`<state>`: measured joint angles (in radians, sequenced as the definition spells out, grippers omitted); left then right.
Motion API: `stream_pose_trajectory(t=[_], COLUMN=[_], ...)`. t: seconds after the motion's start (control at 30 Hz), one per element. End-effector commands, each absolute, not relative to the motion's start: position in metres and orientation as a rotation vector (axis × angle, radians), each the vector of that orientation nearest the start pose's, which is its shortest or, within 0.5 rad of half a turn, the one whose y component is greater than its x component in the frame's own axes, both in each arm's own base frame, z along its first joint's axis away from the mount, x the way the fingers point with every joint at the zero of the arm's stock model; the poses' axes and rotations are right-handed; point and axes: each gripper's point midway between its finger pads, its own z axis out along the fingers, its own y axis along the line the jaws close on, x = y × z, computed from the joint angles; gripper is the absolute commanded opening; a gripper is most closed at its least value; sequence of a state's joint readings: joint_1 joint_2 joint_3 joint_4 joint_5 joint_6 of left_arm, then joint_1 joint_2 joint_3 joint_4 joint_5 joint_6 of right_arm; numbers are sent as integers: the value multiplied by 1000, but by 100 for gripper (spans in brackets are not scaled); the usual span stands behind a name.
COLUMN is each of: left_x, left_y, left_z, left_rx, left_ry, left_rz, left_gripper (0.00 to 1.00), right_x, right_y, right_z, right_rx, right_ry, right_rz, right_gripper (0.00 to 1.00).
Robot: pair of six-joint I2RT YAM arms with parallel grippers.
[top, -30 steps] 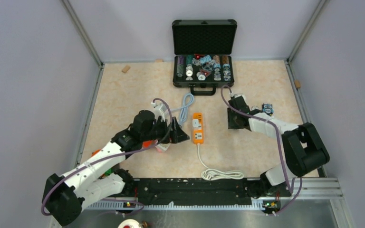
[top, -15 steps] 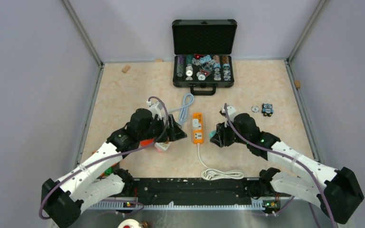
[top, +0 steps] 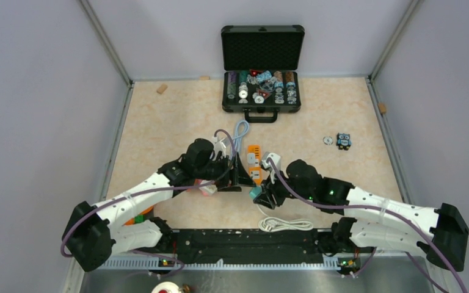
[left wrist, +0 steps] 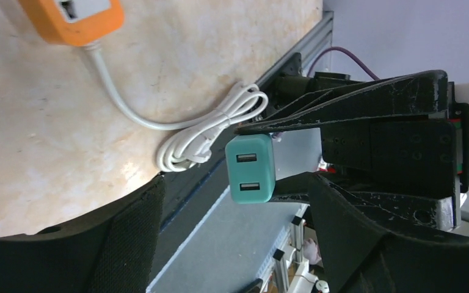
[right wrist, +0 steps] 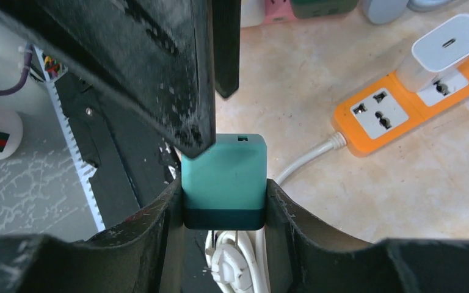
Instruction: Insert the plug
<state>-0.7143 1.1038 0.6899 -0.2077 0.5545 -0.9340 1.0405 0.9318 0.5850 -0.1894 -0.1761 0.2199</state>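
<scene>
Plug (right wrist: pixel 223 180): teal charger, was clamped between my right fingers (right wrist: pixel 290 229), prongs toward my palm.
Power strip (right wrist: pixel 397 110): orange, lay flat nearby.

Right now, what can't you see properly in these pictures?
- Top view: the left gripper covers part of the orange power strip.
- Left wrist view: the top edge cuts the orange power strip off.
- Left wrist view: the teal charger hides its own metal pins behind its body.
- Top view: the right gripper covers part of the teal charger.
- Top view: the bits in the black case are too small to name.
</scene>
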Motion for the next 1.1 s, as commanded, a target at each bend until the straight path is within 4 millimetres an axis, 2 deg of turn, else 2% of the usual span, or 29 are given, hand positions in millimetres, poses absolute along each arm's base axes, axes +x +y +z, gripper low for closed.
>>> stream_pose_trajectory(t=[0.0, 0.23, 0.33, 0.5, 0.57, 0.7, 0.73, 0.87, 0.93, 1.0, 1.07], left_x=[141, 133, 132, 132, 132, 133, 134, 141, 146, 153, 159], left_y=[-308, -319, -319, -319, -319, -315, -314, -304, -295, -283, -271], left_z=[182, 181, 179, 178, 178, 178, 177, 175, 171, 167, 163], left_rx=[136, 147, 135, 142, 146, 153, 154, 141, 125, 111, 99], left_ry=[2457, 2430, 2427, 2423, 2420, 2408, 2405, 2410, 2422, 2421, 2418], left_rz=[-1600, -1685, -1685, -1689, -1686, -1656, -1638, -1513, -1407, -1293, -1186], left_gripper=[84, 64, 51, 16, 7, 2, 1, 0, 0, 0, 0], right_x=[131, 131, 129, 130, 130, 128, 128, 131, 133, 138, 142], right_y=[296, 299, 299, 297, 297, 297, 297, 292, 290, 285, 281], right_z=[181, 185, 187, 192, 193, 194, 193, 189, 189, 188, 185], right_rx=[-940, -934, -937, -915, -907, -903, -897, -837, -800, -743, -698], right_ry=[1882, 1872, 1866, 1851, 1848, 1857, 1862, 1899, 1902, 1918, 1948], right_rz=[929, 940, 949, 949, 949, 969, 968, 950, 953, 933, 908], right_gripper=[0, 0, 0, 0, 1, 18, 25, 75, 92, 99, 99])
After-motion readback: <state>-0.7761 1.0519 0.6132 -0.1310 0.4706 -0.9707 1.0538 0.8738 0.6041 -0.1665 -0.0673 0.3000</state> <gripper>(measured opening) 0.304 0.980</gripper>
